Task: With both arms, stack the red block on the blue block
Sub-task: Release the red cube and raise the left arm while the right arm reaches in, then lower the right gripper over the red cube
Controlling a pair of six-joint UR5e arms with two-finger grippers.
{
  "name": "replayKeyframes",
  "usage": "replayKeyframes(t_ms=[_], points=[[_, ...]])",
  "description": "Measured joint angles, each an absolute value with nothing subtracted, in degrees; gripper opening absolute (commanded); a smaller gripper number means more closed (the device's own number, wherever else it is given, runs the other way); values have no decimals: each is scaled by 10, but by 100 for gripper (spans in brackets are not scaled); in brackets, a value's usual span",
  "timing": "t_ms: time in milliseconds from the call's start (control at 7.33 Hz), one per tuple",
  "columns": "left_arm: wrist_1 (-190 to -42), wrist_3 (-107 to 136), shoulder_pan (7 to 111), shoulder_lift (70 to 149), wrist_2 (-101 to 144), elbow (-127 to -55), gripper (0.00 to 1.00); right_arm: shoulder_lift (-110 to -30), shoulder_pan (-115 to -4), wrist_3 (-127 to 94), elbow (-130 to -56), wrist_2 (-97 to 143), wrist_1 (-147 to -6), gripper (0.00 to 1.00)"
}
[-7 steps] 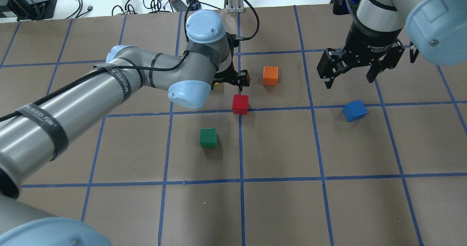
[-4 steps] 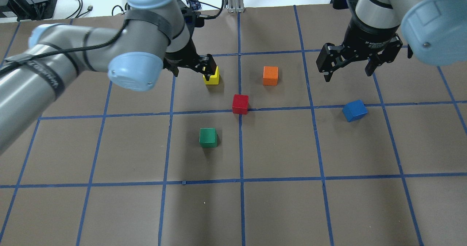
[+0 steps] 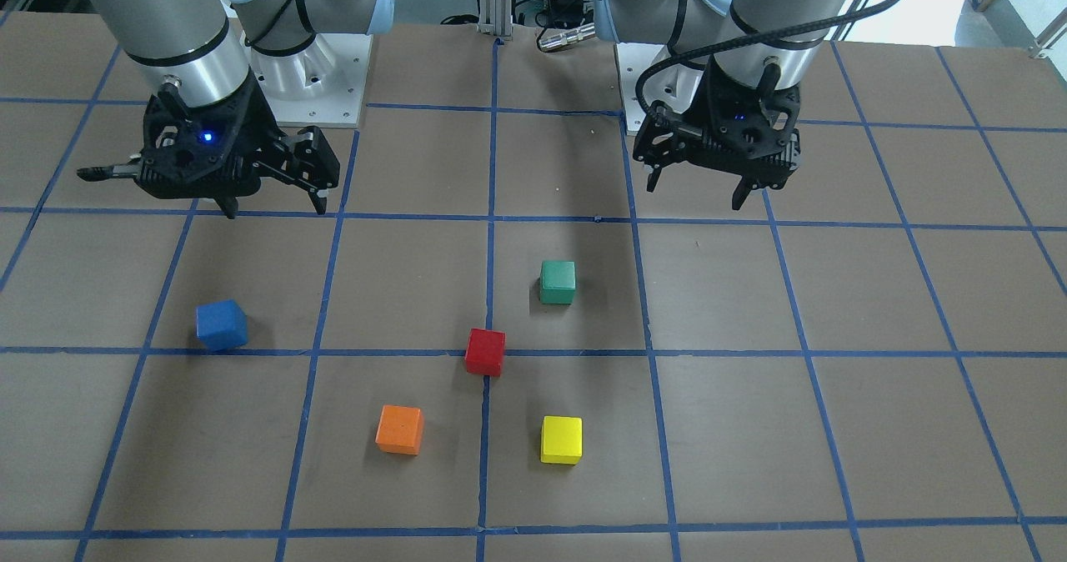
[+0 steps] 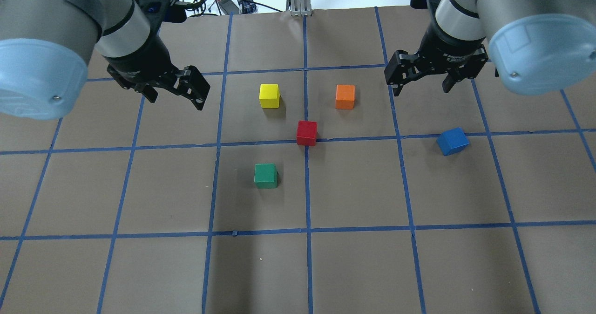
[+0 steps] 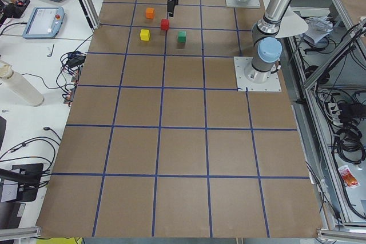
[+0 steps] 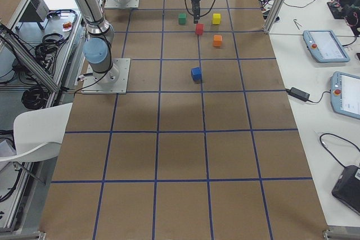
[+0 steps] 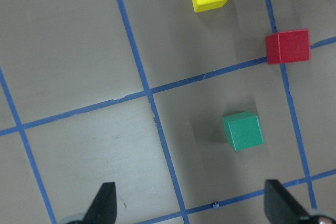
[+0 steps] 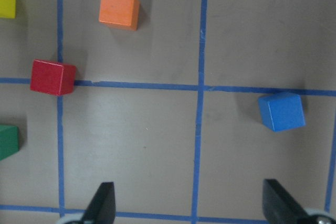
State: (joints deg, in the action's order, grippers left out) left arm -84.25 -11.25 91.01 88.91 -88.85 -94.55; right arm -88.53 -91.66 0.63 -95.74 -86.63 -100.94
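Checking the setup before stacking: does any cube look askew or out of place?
Only the blue block stands out: it sits turned at an angle to the tape grid, while the red block lies roughly square to it.

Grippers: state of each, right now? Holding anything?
Left gripper: open, holding nothing.
Right gripper: open, holding nothing.

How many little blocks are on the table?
5: yellow and orange farthest back, red in the middle, green nearest, blue off to the right. None look hidden.
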Motion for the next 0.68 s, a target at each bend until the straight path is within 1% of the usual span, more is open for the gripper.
replayKeyframes(t_ms=[273, 682], points=[[-857, -108, 899, 882, -914, -944, 100, -868, -923, -39, -972, -853, -1057, 100], [-826, -78, 904, 896, -899, -948, 100, -788, -985, -121, -967, -857, -1149, 100]])
